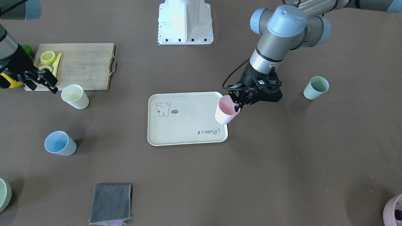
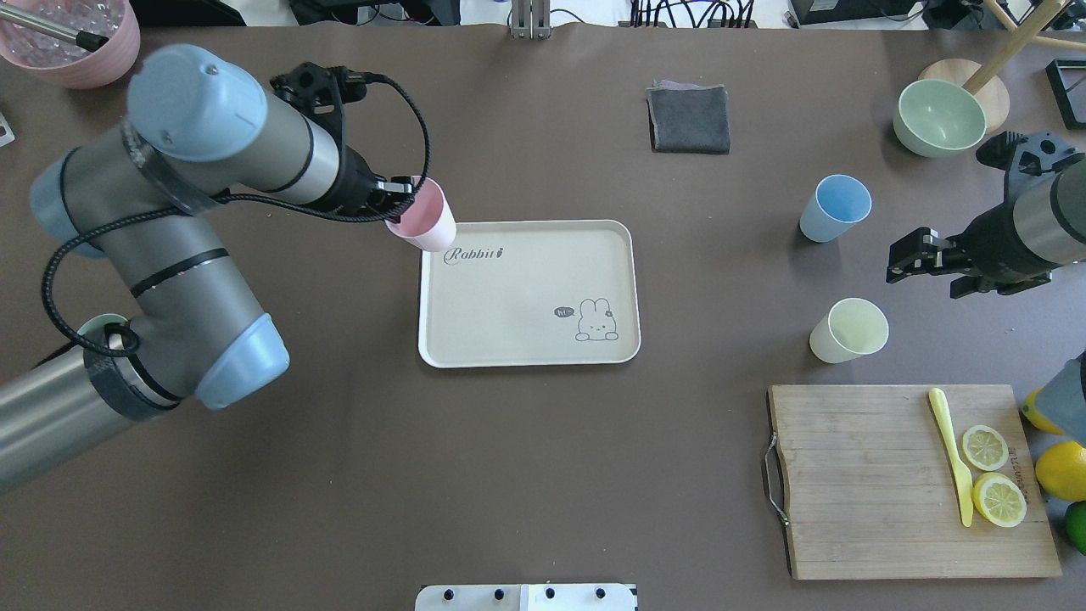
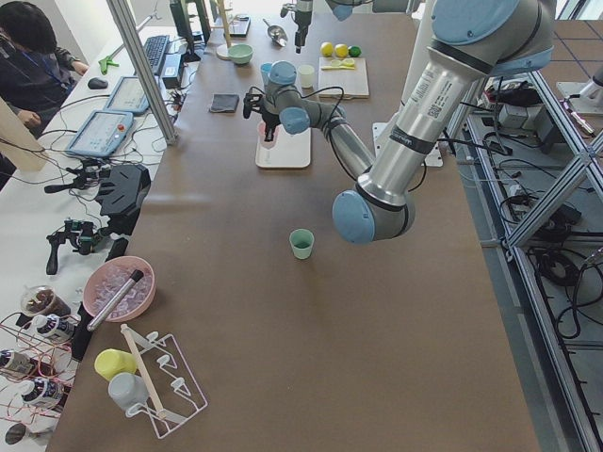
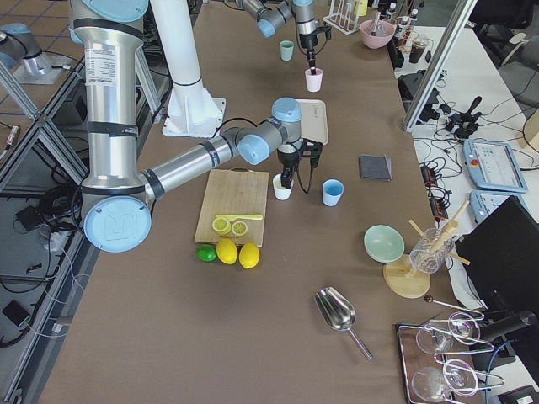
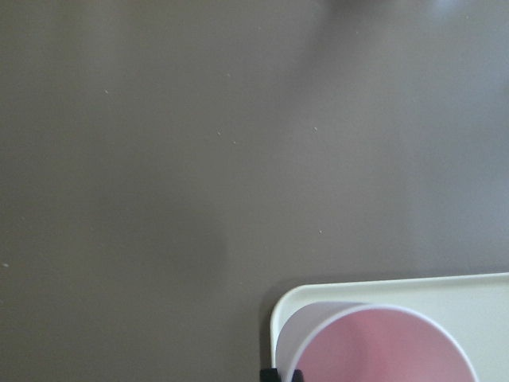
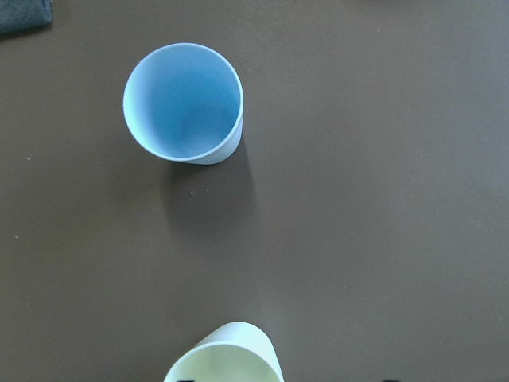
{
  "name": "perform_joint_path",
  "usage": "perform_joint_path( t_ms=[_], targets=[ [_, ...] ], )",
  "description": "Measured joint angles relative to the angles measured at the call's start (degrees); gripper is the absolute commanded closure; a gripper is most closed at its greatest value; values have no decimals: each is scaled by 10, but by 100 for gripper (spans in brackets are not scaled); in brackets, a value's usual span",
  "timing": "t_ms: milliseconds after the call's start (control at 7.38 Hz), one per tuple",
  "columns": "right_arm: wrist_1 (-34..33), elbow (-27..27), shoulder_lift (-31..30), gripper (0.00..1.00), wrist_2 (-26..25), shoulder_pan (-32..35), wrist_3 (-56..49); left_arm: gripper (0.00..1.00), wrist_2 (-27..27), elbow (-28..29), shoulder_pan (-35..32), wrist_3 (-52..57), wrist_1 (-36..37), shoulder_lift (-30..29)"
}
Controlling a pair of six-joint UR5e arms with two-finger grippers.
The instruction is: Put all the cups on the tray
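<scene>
My left gripper [image 2: 405, 200] is shut on the rim of the pink cup [image 2: 426, 224] and holds it tilted over the far left corner of the cream tray [image 2: 526, 288]; I cannot tell whether the cup touches the tray. The left wrist view shows the cup's rim [image 5: 382, 350] over that corner [image 5: 445, 290]. My right gripper [image 2: 902, 259] is open and empty, hovering between the light blue cup [image 2: 834, 208] and the pale yellow cup [image 2: 848, 331]. Both stand upright on the table. The mint green cup [image 1: 315, 88] stands to the tray's left, mostly hidden by my left arm in the overhead view.
A bamboo cutting board [image 2: 857, 475] with lemon slices and a yellow knife lies at the near right. A grey cloth [image 2: 689, 119], a pale green bowl [image 2: 940, 117] and a mauve pot [image 2: 72, 51] sit along the far side.
</scene>
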Motion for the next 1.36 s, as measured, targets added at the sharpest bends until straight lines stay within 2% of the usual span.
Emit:
perform_joint_path(
  t_ms=[271, 407, 542, 678, 949, 1356],
  targets=[
    [0, 0, 1, 16, -10, -16, 2, 100, 70, 10, 75, -24, 8, -9],
    [0, 0, 1, 16, -14, -23, 2, 100, 88, 21, 93, -28, 8, -12],
    [0, 0, 1, 16, -16, -28, 2, 56, 95, 29, 101, -29, 8, -13],
    [-1, 0, 1, 16, -18, -32, 2, 2, 97, 31, 103, -28, 7, -14],
    [-1, -1, 1, 19, -20, -41, 2, 2, 96, 18, 99, -26, 7, -21],
    [-1, -17, 0, 25, -37, -55, -3, 2, 29, -20, 38, -23, 10, -24]
  ],
)
